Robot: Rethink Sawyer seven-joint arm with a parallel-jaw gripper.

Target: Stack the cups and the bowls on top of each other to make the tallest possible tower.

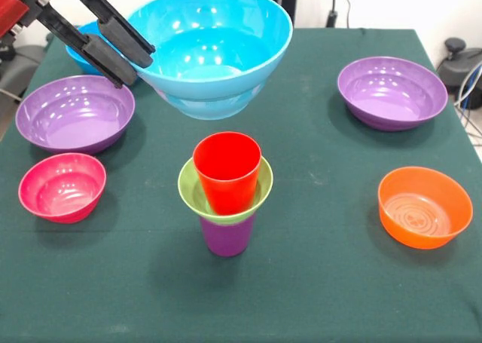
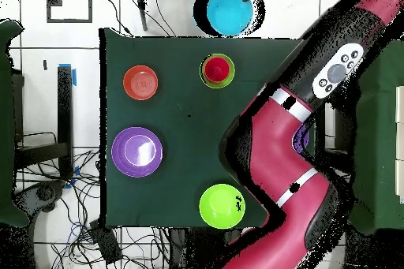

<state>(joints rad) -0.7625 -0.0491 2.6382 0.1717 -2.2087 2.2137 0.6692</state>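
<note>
Gripping a big glossy blue bowl (image 1: 215,49) by its left rim — gripper (image 1: 124,55), black fingers (image 1: 102,56) clamped, bowl lifted and tilted. Tower (image 1: 226,196) near centre: ribbed purple cup (image 1: 226,236), lime green bowl (image 1: 190,186), smooth red cup (image 1: 226,169) nested — on green cloth.

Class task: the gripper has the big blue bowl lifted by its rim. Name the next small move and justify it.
Probably carry the large blue bowl sideways until it is centred over the tower. The gripper clamps its rim, it hangs clear of the table, and the red cup on top lies farther from the camera, uncovered.
</note>
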